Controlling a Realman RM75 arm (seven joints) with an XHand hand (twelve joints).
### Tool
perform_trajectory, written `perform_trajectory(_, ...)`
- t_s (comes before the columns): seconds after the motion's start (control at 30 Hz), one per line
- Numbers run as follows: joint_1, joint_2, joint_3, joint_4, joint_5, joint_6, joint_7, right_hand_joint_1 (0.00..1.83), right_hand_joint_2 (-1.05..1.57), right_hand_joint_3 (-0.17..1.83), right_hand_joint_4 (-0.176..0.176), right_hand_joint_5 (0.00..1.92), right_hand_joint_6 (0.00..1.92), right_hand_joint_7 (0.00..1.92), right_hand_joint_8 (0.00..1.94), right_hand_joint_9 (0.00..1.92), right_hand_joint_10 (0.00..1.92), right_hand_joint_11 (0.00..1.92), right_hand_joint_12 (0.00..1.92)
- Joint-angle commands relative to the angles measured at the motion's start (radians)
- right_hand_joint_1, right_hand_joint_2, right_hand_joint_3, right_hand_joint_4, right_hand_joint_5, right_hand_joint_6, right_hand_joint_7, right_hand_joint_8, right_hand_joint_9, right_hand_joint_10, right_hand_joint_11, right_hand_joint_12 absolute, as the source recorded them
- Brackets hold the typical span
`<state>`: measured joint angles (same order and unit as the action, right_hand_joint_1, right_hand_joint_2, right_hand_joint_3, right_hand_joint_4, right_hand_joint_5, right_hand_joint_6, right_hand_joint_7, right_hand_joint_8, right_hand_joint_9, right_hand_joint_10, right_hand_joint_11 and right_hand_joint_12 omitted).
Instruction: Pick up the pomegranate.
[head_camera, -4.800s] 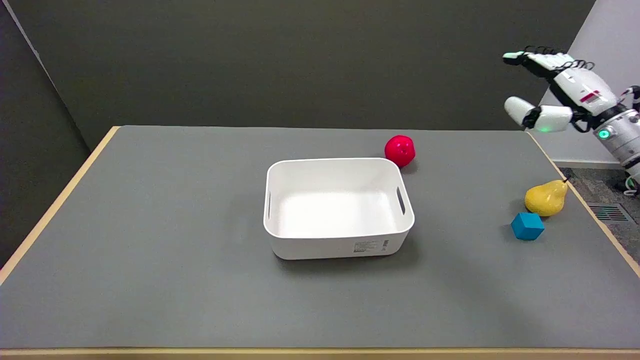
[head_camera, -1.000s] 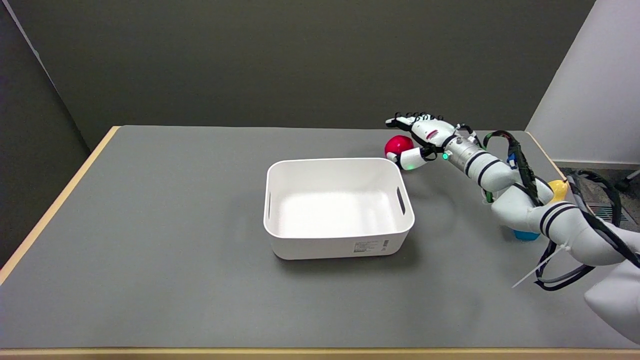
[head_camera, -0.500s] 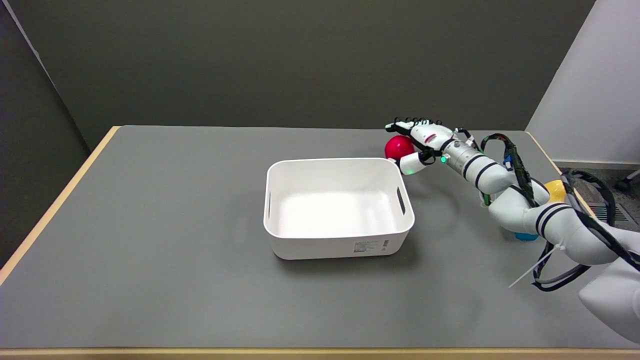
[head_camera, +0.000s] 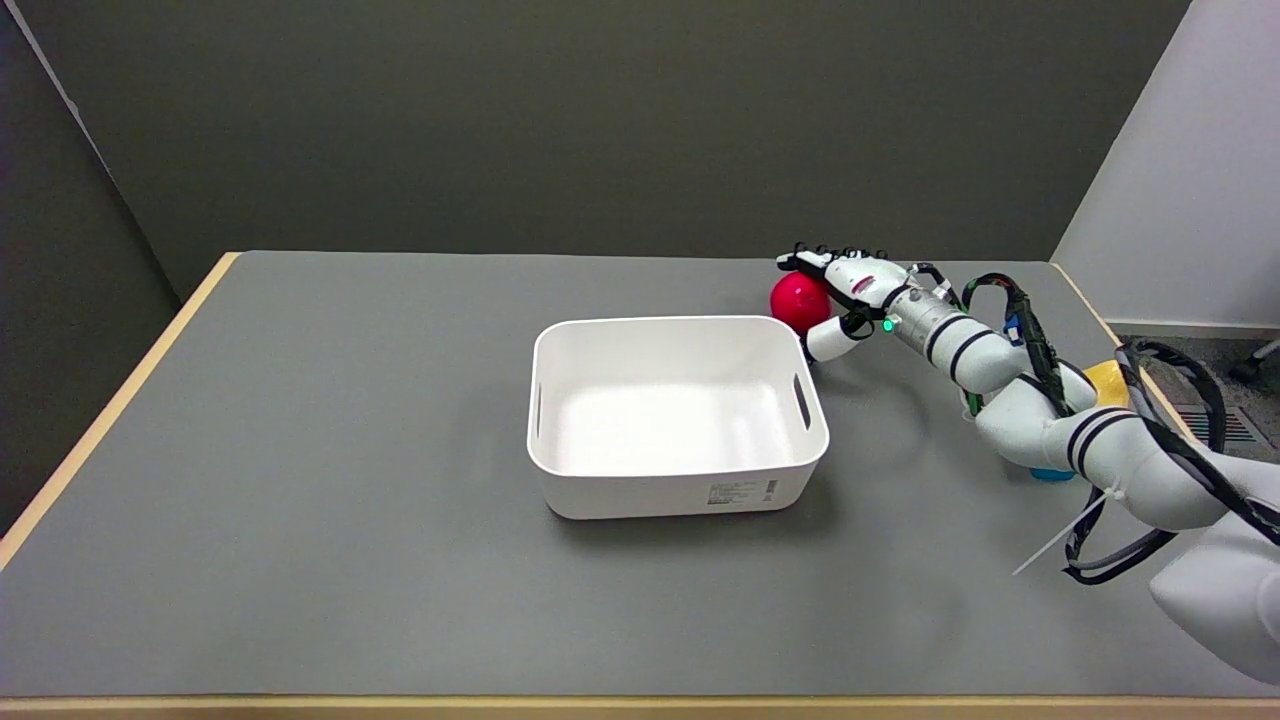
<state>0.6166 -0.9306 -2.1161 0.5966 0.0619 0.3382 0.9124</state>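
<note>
Pomegranate sits on the counter just behind the white bin's far right corner; the robot hand cups it, whether gripping I cannot tell

A robotics lab is showing here: a grey wood-edged desk is standing before bare dark partition walls, with a white cabled robot arm reaching across the desk.
</note>
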Motion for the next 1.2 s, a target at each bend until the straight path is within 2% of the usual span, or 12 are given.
perform_trajectory(0.03, 0.006, -0.007, -0.006, -0.015, 0.003, 0.001, -0.001, 0.79, 0.7, 1.01, 0.121, 0.18, 0.45, 0.27, 0.36, 0.32, 0.73, 0.11, 1.09)
perform_trajectory(0.13, 0.006, -0.007, -0.004, -0.015, 0.003, 0.004, -0.001, 0.81, 0.73, 1.01, 0.126, 0.22, 0.52, 0.32, 0.43, 0.38, 0.79, 0.14, 1.1)
perform_trajectory(0.33, 0.005, -0.007, -0.001, -0.012, 0.003, 0.009, -0.001, 0.86, 0.84, 0.92, 0.17, 0.33, 1.06, 0.58, 0.78, 0.53, 1.05, 0.22, 1.22)
perform_trajectory(0.37, 0.005, -0.007, 0.001, -0.012, 0.003, 0.01, -0.001, 0.83, 0.92, 0.8, 0.176, 0.37, 1.21, 0.6, 0.84, 0.56, 1.09, 0.24, 1.24)
perform_trajectory(0.43, 0.003, -0.007, 0.003, -0.012, 0.005, 0.017, -0.001, 0.74, 1.26, 0.26, 0.176, 0.51, 1.69, 0.63, 0.93, 0.6, 1.18, 0.26, 1.27)
perform_trajectory(0.5, 0.003, -0.007, 0.003, -0.011, 0.028, 0.021, -0.001, 1.1, 1.23, 0.19, -0.068, 0.49, 1.66, 0.77, 1.37, 0.73, 1.33, 0.31, 1.32)
perform_trajectory(0.57, 0.001, -0.006, 0.005, -0.011, 0.07, 0.031, -0.001, 1.14, 1.19, 0.22, -0.076, 0.53, 1.6, 0.8, 1.41, 0.79, 1.42, 0.34, 1.34)
perform_trajectory(0.67, -0.002, -0.002, 0.012, -0.009, 0.116, 0.045, -0.001, 1.16, 1.2, 0.24, -0.176, 0.6, 1.55, 0.66, 1.57, 0.84, 1.68, 0.4, 1.37)
perform_trajectory(0.7, -0.002, -0.001, 0.014, -0.006, 0.122, 0.048, -0.001, 1.16, 1.2, 0.25, -0.176, 0.6, 1.56, 0.65, 1.58, 0.84, 1.71, 0.41, 1.39)
perform_trajectory(0.73, -0.002, 0.002, 0.015, -0.003, 0.125, 0.052, -0.001, 1.08, 1.19, 0.28, -0.101, 0.59, 1.58, 0.68, 1.59, 0.84, 1.75, 0.43, 1.4)
perform_trajectory(0.8, -0.006, 0.008, 0.024, 0.005, 0.125, 0.059, -0.001, 0.79, 1.18, 0.34, 0.176, 0.57, 1.64, 0.78, 1.58, 0.84, 1.84, 0.46, 1.44)
perform_trajectory(1.2, -0.127, 0.071, 0.263, 0.214, 0.125, 0.114, -0.001, 0.79, 1.18, 0.35, 0.176, 0.57, 1.65, 0.78, 1.72, 0.88, 1.92, 0.49, 1.49)
